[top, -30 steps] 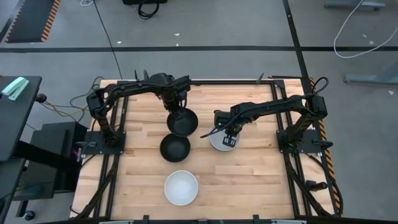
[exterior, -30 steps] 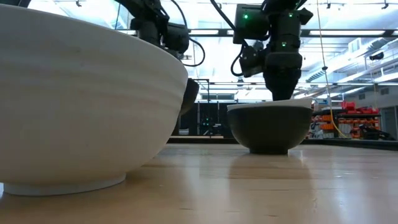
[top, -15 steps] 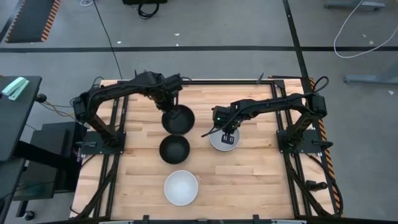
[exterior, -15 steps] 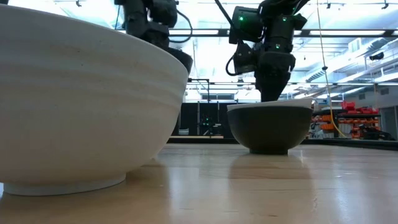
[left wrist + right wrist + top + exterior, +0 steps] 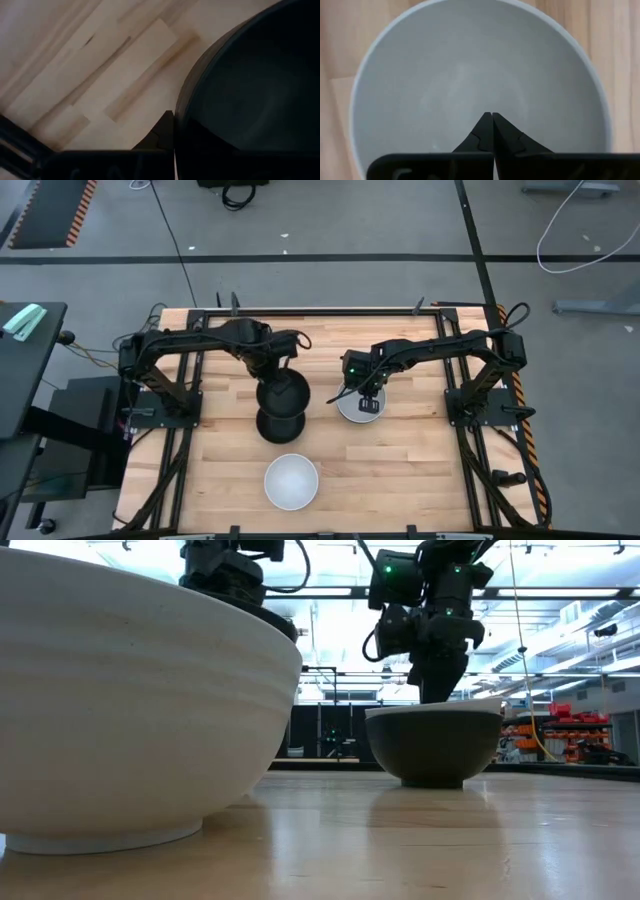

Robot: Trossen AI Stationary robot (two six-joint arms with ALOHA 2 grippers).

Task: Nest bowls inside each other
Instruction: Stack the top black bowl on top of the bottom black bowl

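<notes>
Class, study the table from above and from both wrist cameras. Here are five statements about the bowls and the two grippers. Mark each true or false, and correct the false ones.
1. The left gripper grips the rim of a black bowl. True.
2. That held bowl is over a second black bowl, partly covering it in the high view. True.
3. The right gripper holds a black bowl. False: its fingers are shut on nothing, above the inside of a white bowl.
4. The other white bowl, at the table's near edge, has a bowl nested in it. False: it shows nothing inside.
5. Both arms are parked off the table. False: both reach over it.
</notes>
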